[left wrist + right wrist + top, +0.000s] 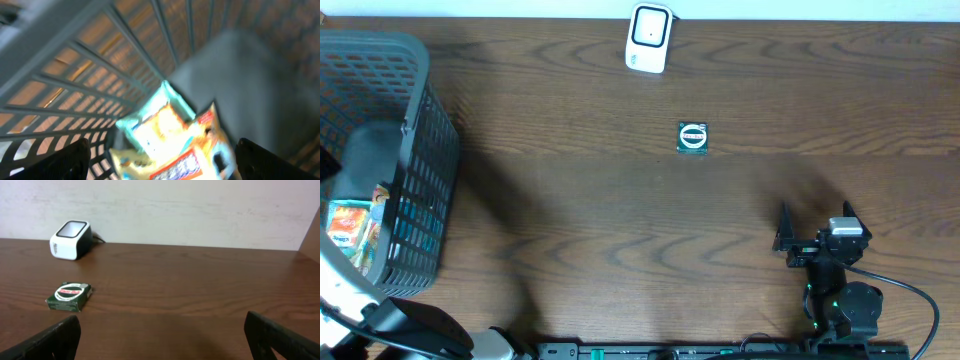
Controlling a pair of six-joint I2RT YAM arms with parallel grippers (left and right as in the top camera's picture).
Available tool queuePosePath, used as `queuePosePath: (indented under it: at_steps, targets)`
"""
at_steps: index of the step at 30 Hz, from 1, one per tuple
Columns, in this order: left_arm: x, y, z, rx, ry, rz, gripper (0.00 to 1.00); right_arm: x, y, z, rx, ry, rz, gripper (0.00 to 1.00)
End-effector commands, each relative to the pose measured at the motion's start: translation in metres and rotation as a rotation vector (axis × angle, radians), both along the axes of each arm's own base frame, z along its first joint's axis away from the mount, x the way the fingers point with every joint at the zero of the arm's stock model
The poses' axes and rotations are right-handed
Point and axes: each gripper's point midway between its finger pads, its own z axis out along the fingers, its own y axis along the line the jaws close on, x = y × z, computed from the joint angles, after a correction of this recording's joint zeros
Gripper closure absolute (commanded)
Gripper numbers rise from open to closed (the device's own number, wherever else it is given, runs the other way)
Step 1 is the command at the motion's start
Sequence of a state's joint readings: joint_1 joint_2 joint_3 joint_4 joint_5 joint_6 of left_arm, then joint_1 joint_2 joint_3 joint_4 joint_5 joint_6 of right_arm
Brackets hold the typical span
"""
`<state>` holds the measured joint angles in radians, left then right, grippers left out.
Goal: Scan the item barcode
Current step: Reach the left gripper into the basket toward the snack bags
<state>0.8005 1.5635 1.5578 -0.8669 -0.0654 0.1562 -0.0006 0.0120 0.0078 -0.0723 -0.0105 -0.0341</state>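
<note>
Left tool (pixel 167 164) wide open, empty, over basket (pixel 420 150), well above snack packets (pixel 170 132). Right tool (pixel 816 216) wide open, empty, low over tabletop (pixel 570 220), near right. Green box (pixel 693 137) flat mid-tabletop, well apart from both tools. Scanner (pixel 648 38) beyond box, far edge.

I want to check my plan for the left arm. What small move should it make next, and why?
Probably lower the left gripper onto the top snack packet and close. Its jaws stand open well above the packets inside the basket, holding nothing, and the scanner stands far from the basket, so an item must be picked first.
</note>
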Motion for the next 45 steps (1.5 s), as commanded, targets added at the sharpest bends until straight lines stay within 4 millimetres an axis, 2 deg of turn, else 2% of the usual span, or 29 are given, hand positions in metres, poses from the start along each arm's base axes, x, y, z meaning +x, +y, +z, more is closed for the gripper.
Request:
queuePosePath:
  at_steps: [1, 8, 12, 17, 26, 30, 36, 39, 42, 45]
  targets:
    - [-0.006, -0.008, -0.013, 0.017, 0.147, -0.188, 0.09, 0.000, 0.002, -0.001, -0.005, 0.000, 0.010, 0.01]
    - [-0.026, -0.020, -0.041, -0.052, 0.256, -0.247, 0.09, 0.000, 0.002, -0.001, -0.005, 0.000, 0.010, 0.01]
    - [-0.040, -0.029, -0.065, -0.113, 0.313, -0.264, 0.09, 0.000, 0.002, -0.001, -0.005, 0.000, 0.010, 0.01]
    - [-0.055, -0.039, -0.094, -0.162, 0.394, -0.340, 0.17, 0.000, 0.002, -0.001, -0.005, 0.000, 0.010, 0.01]
    - [-0.057, -0.037, -0.104, -0.181, 0.399, -0.336, 0.18, 0.000, 0.002, -0.001, -0.005, 0.000, 0.010, 0.01]
    - [-0.054, -0.040, -0.120, -0.240, 0.396, -0.338, 0.19, 0.000, 0.002, -0.001, -0.005, 0.000, 0.010, 0.01]
    - [-0.056, -0.042, -0.154, -0.348, 0.437, -0.287, 0.26, 0.000, 0.002, -0.001, -0.005, 0.000, 0.010, 0.01]
    - [-0.056, -0.042, -0.163, -0.367, 0.450, -0.289, 0.31, 0.000, 0.002, -0.001, -0.005, 0.000, 0.010, 0.01]
    - [-0.052, -0.037, -0.163, -0.347, 0.437, -0.287, 0.49, 0.000, 0.002, -0.001, -0.005, 0.000, 0.010, 0.01]
    - [-0.049, -0.034, -0.162, -0.332, 0.427, -0.286, 0.59, 0.000, 0.002, -0.001, -0.005, 0.000, 0.010, 0.01]
